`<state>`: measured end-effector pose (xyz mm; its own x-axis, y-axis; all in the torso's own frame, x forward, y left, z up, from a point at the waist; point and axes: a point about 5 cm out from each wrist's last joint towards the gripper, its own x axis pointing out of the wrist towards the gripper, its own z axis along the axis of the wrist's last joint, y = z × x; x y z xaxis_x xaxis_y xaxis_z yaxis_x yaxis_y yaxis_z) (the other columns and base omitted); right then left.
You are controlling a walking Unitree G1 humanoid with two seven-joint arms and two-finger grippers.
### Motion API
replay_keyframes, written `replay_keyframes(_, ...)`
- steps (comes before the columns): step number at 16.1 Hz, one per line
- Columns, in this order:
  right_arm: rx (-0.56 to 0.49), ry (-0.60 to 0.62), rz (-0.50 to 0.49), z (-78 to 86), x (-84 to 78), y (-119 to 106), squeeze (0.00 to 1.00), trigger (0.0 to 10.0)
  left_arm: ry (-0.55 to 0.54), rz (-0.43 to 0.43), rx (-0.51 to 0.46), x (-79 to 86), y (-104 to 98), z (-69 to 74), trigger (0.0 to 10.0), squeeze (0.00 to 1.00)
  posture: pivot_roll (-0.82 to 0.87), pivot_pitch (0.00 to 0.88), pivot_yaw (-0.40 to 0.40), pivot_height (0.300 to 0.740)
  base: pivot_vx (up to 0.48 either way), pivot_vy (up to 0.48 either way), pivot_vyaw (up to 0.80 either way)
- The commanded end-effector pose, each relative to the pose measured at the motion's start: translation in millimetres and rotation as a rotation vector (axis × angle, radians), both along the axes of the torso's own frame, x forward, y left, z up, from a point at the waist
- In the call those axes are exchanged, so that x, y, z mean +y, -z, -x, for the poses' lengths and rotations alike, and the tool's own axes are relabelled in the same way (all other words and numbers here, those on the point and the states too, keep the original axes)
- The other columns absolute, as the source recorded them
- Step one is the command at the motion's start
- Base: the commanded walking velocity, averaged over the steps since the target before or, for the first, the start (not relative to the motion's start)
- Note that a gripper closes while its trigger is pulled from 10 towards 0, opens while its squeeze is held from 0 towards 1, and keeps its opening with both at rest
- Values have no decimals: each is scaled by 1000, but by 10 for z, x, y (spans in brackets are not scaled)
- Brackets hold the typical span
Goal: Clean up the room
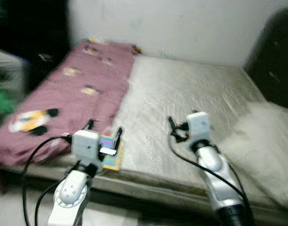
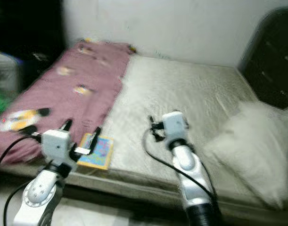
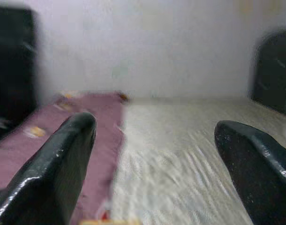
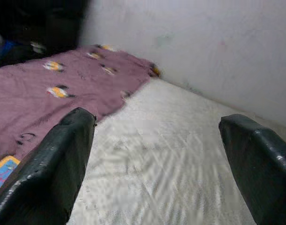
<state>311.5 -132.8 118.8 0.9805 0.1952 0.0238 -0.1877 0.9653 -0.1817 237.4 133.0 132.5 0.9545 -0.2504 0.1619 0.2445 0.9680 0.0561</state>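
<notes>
Both silver arms reach forward and slightly inward, the left gripper [image 1: 104, 131] and the right gripper [image 1: 174, 128] each held level with its two black fingers [image 3: 54, 168] spread wide apart and nothing between them.

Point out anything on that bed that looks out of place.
A colourful book lies loose at the near edge of the mattress, beside the maroon blanket. The white pillow sits slumped at the side. Both pincers, left and right, hover open.
</notes>
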Motion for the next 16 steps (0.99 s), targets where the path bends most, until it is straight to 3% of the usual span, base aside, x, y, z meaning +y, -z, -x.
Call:
replay_keyframes(1,2,-9,-6,-1,30,-2,0,10000,6,-4,21,1,40,10,10000,0,-37,0,-88,740,330,0,0)
replay_keyframes(12,2,-6,-5,-6,28,3,0,10000,12,-4,22,-2,47,13,10000,0,-37,0,-87,740,347,0,0)
replay_keyframes(16,6,1,-4,-1,16,21,0,10000,-53,-7,57,30,92,-18,10000,0,-37,0,-85,740,0,0,0)
